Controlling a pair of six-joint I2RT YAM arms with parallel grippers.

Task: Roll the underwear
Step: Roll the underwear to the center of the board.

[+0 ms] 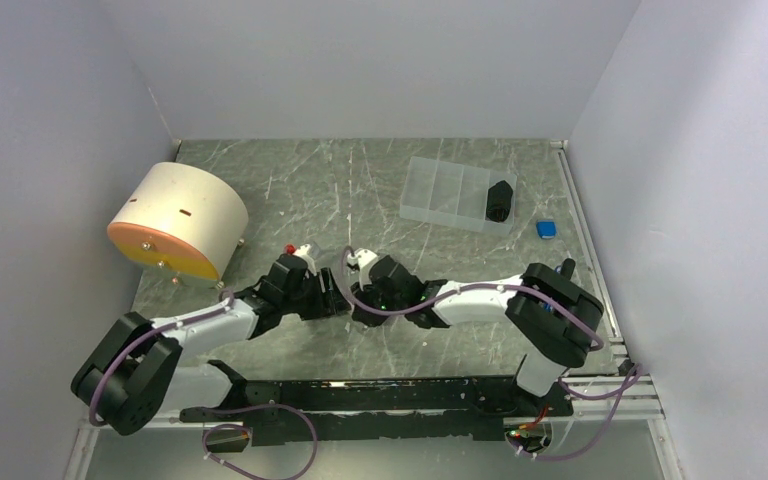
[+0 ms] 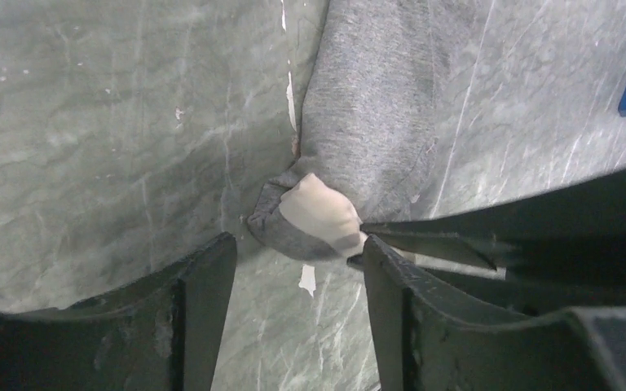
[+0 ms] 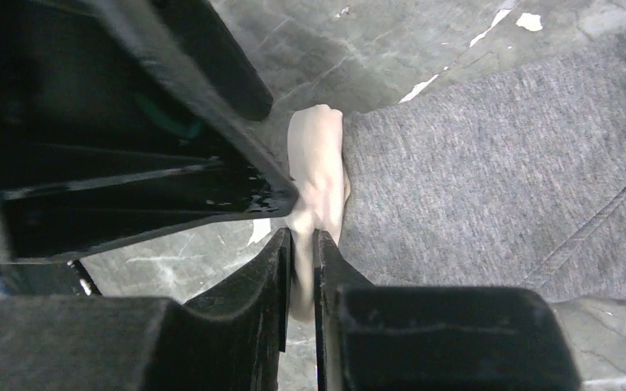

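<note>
Underwear (image 2: 367, 122) lies on the table (image 2: 90, 122), right where both arms meet. Your right gripper (image 3: 301, 238) is pinched narrow on the beige band (image 3: 318, 163) at the near corner and is holding it. Your left gripper (image 2: 295, 252) stands wide and holds nothing, with the turned-up corner just ahead of its fingers.

Risks:
- The right grip looks to be on the very edge of the band. Pull hard and it slips out, and the fold drops open.
- The two tools are nearly touching, so closing the left carelessly clips the right finger, not the cloth.
- If one side lags, the roll goes skewed.
</note>
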